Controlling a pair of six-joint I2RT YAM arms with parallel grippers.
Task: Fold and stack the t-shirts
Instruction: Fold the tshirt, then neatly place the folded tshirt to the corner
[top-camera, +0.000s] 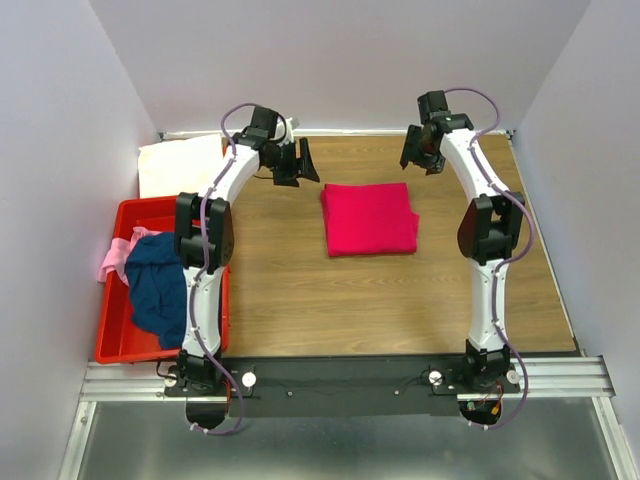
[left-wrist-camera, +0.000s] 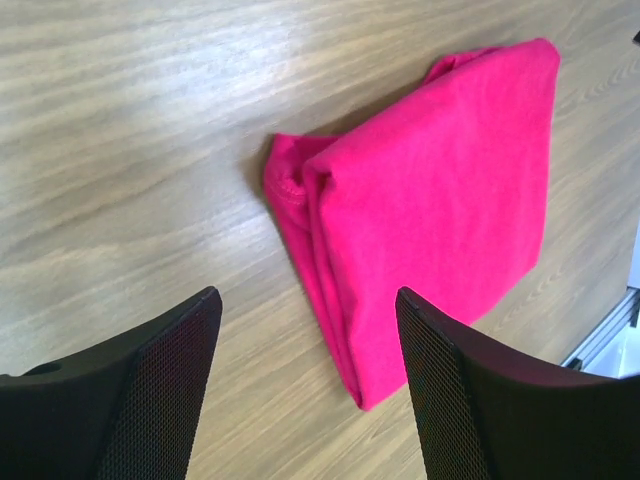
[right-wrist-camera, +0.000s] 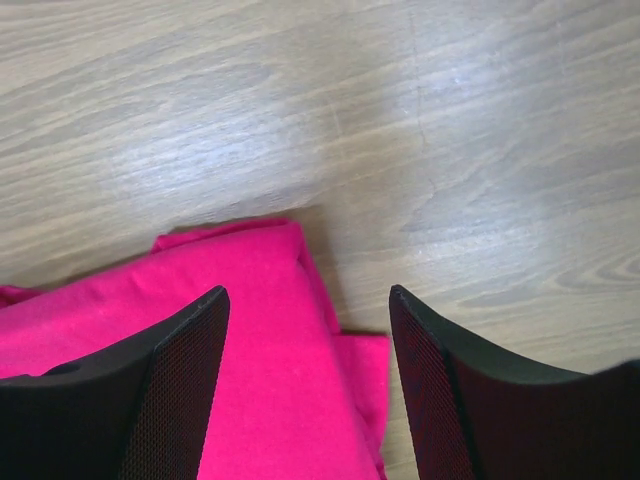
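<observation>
A bright magenta-pink t-shirt (top-camera: 368, 218) (left-wrist-camera: 440, 190) (right-wrist-camera: 150, 320) lies folded into a rectangle on the wooden table, at the middle back. My left gripper (top-camera: 300, 162) (left-wrist-camera: 308, 300) hovers open just off the shirt's left far corner, holding nothing. Over the right far corner, my right gripper (top-camera: 417, 150) (right-wrist-camera: 307, 295) is also open and empty. A navy blue t-shirt (top-camera: 155, 285) and a pale pink t-shirt (top-camera: 118, 252) lie crumpled in the red bin. The white t-shirt (top-camera: 180, 165) lies flat at the back left of the table.
The red plastic bin (top-camera: 110, 345) sits along the table's left edge beside the left arm. White walls close in the left, back and right sides. Bare wood (top-camera: 330, 300) stretches in front of the folded shirt.
</observation>
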